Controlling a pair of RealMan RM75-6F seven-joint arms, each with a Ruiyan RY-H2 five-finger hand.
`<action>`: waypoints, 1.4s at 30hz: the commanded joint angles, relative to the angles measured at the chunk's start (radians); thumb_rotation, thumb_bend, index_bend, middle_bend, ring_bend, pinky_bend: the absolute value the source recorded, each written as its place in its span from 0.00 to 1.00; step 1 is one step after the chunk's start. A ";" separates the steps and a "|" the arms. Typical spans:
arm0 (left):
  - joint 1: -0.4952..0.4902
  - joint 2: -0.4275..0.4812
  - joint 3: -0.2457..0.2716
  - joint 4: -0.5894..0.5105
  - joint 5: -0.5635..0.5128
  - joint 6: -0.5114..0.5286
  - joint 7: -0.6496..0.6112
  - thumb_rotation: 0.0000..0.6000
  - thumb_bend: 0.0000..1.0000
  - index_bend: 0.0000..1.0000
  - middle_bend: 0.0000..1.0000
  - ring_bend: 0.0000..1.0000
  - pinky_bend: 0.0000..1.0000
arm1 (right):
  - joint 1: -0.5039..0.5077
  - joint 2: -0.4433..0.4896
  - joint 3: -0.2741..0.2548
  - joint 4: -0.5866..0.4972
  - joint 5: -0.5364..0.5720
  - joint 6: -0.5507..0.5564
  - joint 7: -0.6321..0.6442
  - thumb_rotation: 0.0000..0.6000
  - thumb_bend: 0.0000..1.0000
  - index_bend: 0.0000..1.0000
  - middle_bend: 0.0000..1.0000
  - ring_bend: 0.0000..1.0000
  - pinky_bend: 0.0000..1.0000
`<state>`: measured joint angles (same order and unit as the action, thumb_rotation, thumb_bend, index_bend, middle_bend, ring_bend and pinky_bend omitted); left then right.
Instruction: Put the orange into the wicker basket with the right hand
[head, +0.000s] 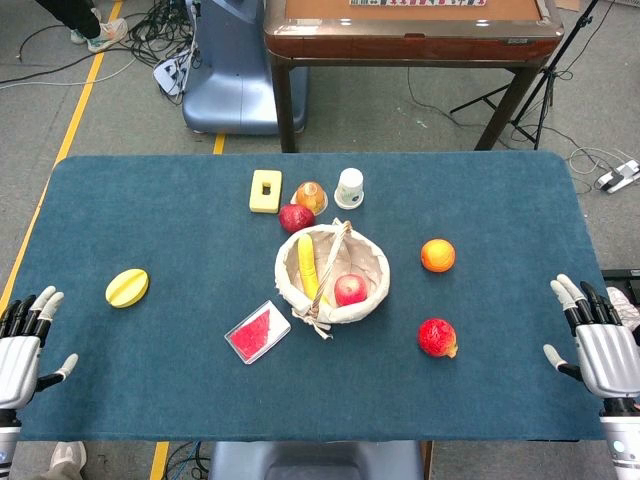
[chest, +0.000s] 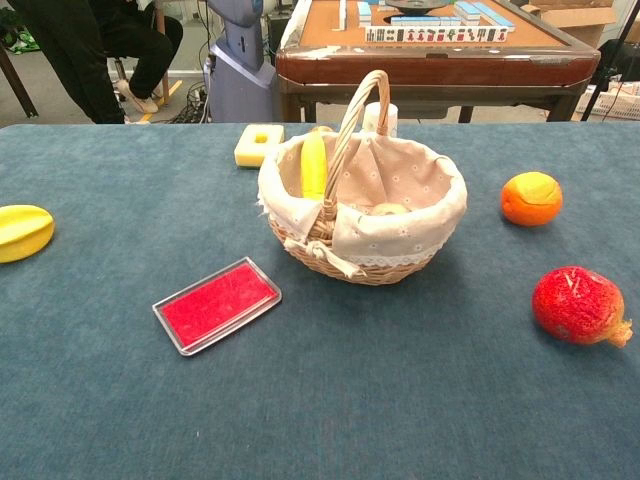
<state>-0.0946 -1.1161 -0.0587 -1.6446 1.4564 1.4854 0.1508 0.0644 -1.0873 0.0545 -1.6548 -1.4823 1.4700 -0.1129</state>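
Note:
The orange (head: 437, 255) (chest: 531, 198) lies on the blue table, right of the wicker basket (head: 372, 297) (chest: 400, 255). The basket has a cloth lining and an upright handle; it holds a banana (head: 307, 264) (chest: 314, 165) and a red apple (head: 350, 290). My right hand (head: 603, 343) rests open at the table's right edge, well right of the orange and holding nothing. At the left edge my left hand (head: 20, 345) is open too, palm down. Neither hand shows in the chest view.
A pomegranate (head: 437, 338) (chest: 578, 306) lies in front of the orange. A red card case (head: 257, 331) (chest: 217, 305) sits front left of the basket, a yellow fruit (head: 127, 288) (chest: 22, 232) far left. Behind the basket stand a yellow block (head: 265, 190), a red apple (head: 296, 217), a jelly cup (head: 311, 196) and a white cup (head: 349, 187).

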 joint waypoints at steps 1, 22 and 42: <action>0.001 -0.001 -0.001 0.001 0.002 0.004 -0.001 1.00 0.26 0.05 0.00 0.00 0.01 | 0.001 0.003 -0.001 -0.004 -0.005 0.000 0.002 1.00 0.20 0.00 0.08 0.00 0.15; 0.003 -0.005 0.003 0.002 0.005 0.007 0.004 1.00 0.26 0.06 0.00 0.00 0.01 | 0.121 0.082 0.045 -0.105 0.031 -0.158 -0.129 1.00 0.20 0.00 0.09 0.04 0.17; 0.024 -0.006 0.001 0.015 0.000 0.037 -0.022 1.00 0.26 0.06 0.00 0.00 0.01 | 0.509 -0.111 0.161 0.053 0.444 -0.600 -0.373 1.00 0.17 0.02 0.13 0.06 0.22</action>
<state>-0.0710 -1.1225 -0.0577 -1.6300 1.4566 1.5215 0.1291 0.5383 -1.1599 0.2068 -1.6429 -1.0857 0.9084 -0.4503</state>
